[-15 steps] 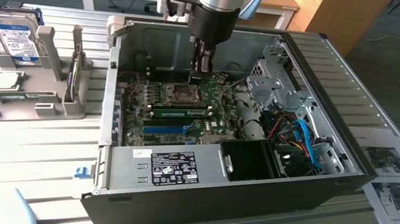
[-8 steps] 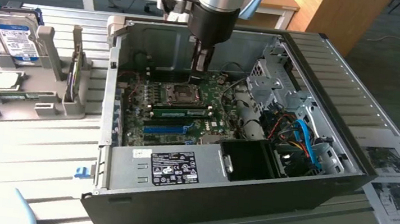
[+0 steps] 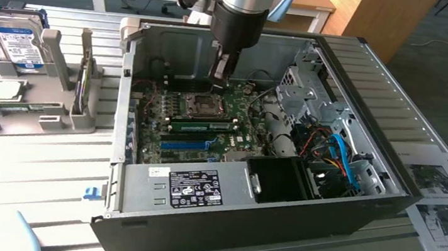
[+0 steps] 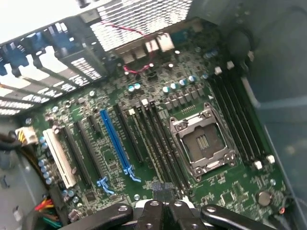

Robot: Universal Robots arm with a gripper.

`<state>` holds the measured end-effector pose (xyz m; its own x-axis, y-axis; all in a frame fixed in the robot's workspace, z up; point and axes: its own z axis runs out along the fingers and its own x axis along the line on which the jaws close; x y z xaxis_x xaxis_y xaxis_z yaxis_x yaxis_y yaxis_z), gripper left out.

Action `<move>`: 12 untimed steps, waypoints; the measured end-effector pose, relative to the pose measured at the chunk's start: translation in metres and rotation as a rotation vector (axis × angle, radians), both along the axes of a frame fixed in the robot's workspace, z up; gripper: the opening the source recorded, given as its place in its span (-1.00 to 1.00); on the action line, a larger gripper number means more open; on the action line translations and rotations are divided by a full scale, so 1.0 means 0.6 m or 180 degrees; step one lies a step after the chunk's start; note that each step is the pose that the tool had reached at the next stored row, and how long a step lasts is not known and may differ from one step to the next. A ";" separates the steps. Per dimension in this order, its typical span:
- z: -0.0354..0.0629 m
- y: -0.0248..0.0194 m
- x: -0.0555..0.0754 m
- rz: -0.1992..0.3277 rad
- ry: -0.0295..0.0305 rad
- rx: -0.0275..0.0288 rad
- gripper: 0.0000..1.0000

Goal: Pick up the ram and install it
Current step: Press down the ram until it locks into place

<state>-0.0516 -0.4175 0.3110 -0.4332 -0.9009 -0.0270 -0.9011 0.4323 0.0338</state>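
Note:
The ram (image 3: 203, 124), a long green stick with dark chips, sits in a memory slot on the motherboard (image 3: 231, 142), just in front of the processor socket (image 3: 206, 104). My gripper (image 3: 218, 83) hangs inside the open computer case (image 3: 379, 99), above the far side of that socket, with its fingers shut and nothing between them. In the wrist view the black fingertips (image 4: 162, 203) are closed together over the board beside the socket (image 4: 204, 143) and the row of dark memory slots (image 4: 158, 143).
A grey holder (image 3: 55, 120) on the exterior view's left carries a hard drive (image 3: 14, 38), a square silver chip (image 3: 4, 89) and another green stick (image 3: 19, 107). Blue cables (image 3: 343, 155) and a drive cage (image 3: 309, 84) crowd the case's right side. Papers (image 3: 447, 208) lie beside it.

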 end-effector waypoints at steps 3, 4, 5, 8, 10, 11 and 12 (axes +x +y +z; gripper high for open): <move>0.000 0.0000 0.000 -0.0172 0.0000 0.0000 -0.81; 0.000 0.0000 0.000 -0.0229 0.0000 0.0000 -0.81; 0.000 0.0000 0.000 -0.0286 0.0000 0.0000 -0.81; -0.001 0.0000 0.000 -0.0462 0.0000 0.0000 -0.81; -0.001 0.0000 0.000 -0.0576 0.0000 0.0000 -0.81; -0.001 0.0000 0.000 -0.0633 0.0000 0.0000 -0.81; -0.001 0.0000 0.000 -0.0696 0.0000 0.0000 -0.81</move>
<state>-0.0516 -0.4175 0.3104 -0.6182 -0.7855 -0.0270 -0.7860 0.6174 0.0338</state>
